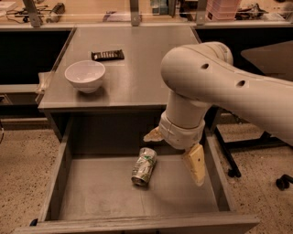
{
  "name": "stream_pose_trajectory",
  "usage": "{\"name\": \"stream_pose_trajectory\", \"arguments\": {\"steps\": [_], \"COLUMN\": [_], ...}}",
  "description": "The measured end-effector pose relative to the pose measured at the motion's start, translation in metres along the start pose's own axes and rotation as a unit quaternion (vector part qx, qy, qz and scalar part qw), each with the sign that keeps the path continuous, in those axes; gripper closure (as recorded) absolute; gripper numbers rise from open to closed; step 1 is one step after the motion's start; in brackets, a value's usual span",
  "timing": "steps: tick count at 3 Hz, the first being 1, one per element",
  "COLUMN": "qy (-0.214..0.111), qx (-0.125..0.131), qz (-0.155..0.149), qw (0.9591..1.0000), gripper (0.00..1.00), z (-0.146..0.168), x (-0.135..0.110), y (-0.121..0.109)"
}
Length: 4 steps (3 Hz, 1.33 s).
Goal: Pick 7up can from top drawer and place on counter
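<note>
The 7up can [143,166], dented silver with green and white markings, lies on its side on the floor of the open top drawer [96,194], near the middle. My gripper [175,151] hangs over the drawer just right of the can and a little above it. It is open, with one finger [153,135] behind the can's top end and the other finger [195,164] to its right. It holds nothing. The grey counter [142,68] lies behind the drawer, partly hidden by my arm.
A white bowl [85,75] stands at the counter's front left. A flat dark packet [107,55] lies behind it. The drawer has tall side walls. A pale bench with metal posts [134,10] runs along the back. Chair legs and a wheel [281,182] are at the right.
</note>
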<state>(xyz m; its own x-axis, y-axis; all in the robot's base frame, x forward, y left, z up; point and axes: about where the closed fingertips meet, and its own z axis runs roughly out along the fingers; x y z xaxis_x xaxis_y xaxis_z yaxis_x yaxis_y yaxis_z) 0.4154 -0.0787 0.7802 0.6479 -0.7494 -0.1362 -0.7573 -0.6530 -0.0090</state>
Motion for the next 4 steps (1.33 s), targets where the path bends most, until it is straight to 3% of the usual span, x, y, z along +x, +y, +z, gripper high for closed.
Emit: {"name": "stream_pose_trajectory", "arguments": {"steps": [1, 2, 3, 4], "qy": [0.000, 0.027, 0.067, 0.086], "qx": [0.000, 0.012, 0.027, 0.032], "qz": [0.000, -0.056, -0.188, -0.294], "qw": [1.0000, 0.9980, 0.9795, 0.9514], "gripper": [0.00, 0.00, 0.00, 0.00], "z": [0.000, 0.008, 0.030, 0.062], "x": [0.000, 0.006, 0.008, 0.010], "y": [0.000, -0.017, -0.061, -0.090]}}
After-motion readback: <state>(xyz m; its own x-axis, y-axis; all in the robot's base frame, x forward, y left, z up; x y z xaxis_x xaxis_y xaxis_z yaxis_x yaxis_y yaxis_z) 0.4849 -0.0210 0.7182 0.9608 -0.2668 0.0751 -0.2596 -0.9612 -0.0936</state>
